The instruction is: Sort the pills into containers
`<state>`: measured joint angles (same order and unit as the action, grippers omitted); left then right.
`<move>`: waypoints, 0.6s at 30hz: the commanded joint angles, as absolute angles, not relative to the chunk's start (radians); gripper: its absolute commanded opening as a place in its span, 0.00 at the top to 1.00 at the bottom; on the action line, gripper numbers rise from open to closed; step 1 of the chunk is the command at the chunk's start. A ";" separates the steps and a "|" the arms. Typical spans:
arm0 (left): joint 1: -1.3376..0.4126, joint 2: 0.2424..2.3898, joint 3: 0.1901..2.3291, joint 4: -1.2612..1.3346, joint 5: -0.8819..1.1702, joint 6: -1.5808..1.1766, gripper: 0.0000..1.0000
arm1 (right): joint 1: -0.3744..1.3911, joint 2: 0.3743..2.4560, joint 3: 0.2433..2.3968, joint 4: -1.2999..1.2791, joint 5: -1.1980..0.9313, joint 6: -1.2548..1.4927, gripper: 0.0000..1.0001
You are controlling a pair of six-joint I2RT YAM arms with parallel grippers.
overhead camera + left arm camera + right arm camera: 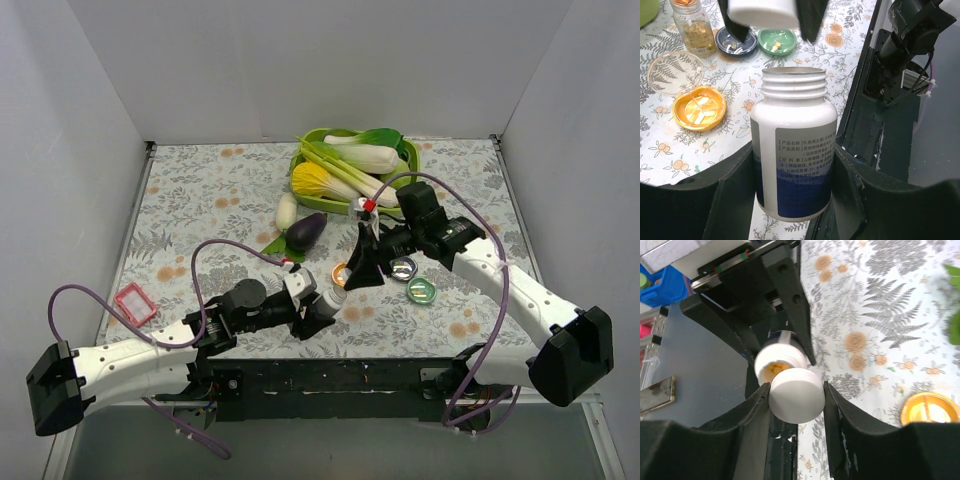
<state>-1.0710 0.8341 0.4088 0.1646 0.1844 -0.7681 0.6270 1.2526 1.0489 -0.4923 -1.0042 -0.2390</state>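
On the floral table [200, 190] sit three dishes [787, 37]; left claw [318, 308] grasps one bottle [792, 120], right claw [796, 390] clamps one cap [796, 404].

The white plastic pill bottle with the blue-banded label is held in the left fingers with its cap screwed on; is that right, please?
Not quite: its cap is off. The left wrist view shows the white plastic pill bottle held in the left fingers with its threaded neck open, and the round white cap sits above it in the right fingers.
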 commanded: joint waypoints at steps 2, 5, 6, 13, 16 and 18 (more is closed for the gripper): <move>-1.062 0.785 0.416 0.181 0.190 -0.778 1.00 | 0.506 1.220 1.103 -0.506 -1.086 -0.288 0.85; -1.058 0.766 0.411 0.201 0.180 -0.791 1.00 | 0.454 1.216 1.094 -0.497 -0.917 -0.304 0.85; -1.057 0.759 0.408 0.210 0.176 -0.796 1.00 | 0.437 1.216 1.088 -0.483 -0.832 -0.298 0.84; -1.037 0.738 0.382 0.327 0.147 -0.844 1.00 | 0.090 1.256 0.950 -0.433 -0.335 -0.351 0.81; -1.020 0.739 0.382 0.351 0.150 -0.850 1.00 | 0.009 1.304 0.879 -0.373 -0.206 -0.432 0.79; -1.003 0.735 0.385 0.362 0.159 -0.854 1.00 | -0.052 1.367 0.865 -0.364 -0.167 -0.468 0.78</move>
